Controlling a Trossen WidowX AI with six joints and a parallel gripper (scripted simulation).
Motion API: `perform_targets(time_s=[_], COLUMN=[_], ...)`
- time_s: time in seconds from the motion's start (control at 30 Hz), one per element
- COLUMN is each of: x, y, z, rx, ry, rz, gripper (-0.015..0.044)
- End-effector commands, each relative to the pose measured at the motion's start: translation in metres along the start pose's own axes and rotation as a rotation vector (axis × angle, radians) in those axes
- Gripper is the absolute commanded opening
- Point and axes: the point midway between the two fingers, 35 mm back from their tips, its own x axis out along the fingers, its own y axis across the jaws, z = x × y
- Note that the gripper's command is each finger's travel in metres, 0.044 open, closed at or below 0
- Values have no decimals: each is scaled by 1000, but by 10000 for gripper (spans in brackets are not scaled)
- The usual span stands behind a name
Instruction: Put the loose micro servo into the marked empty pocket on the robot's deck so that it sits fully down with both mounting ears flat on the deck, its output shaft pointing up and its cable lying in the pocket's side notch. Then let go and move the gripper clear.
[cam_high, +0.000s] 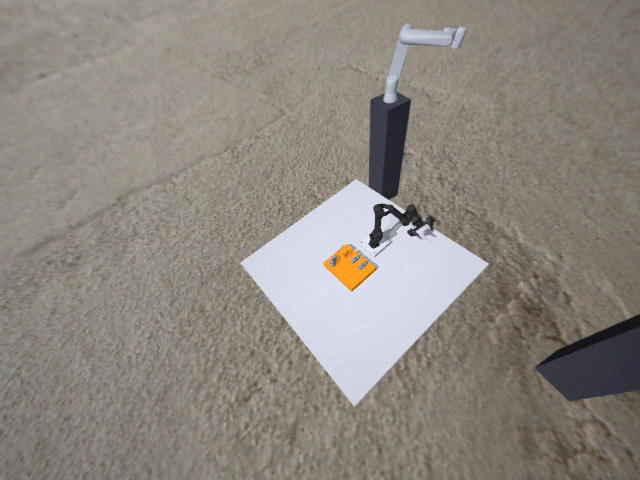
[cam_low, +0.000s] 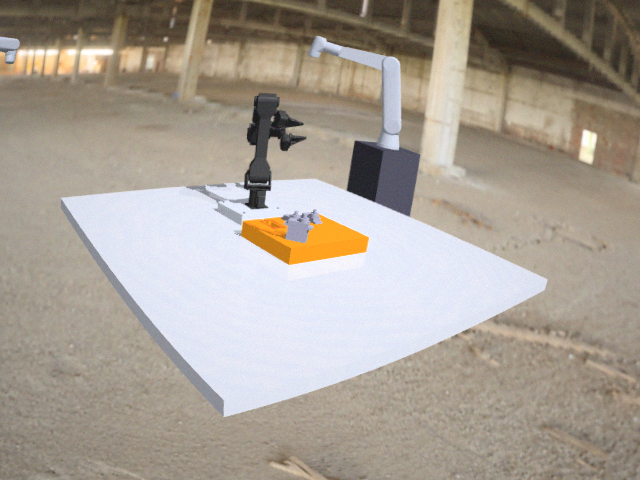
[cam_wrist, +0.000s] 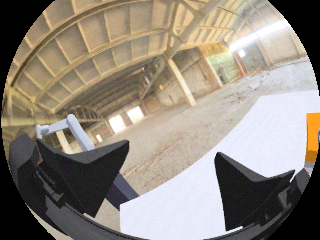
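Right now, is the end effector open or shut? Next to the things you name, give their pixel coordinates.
Open: the end effector (cam_high: 421, 227) (cam_low: 305, 130) (cam_wrist: 172, 150) has its fingers wide apart, nothing between them.

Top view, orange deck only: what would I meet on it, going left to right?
On the orange deck: loose micro servo → marked pocket → middle servo → rightmost servo.
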Motion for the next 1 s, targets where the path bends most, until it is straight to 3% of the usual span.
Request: perform_targets(time_s=[0.0,0.97], x=[1,128], y=[0,-21], z=[0,32], rx=[-2,-445], ry=[-1,-73], rz=[0,-86], gripper=[426,440])
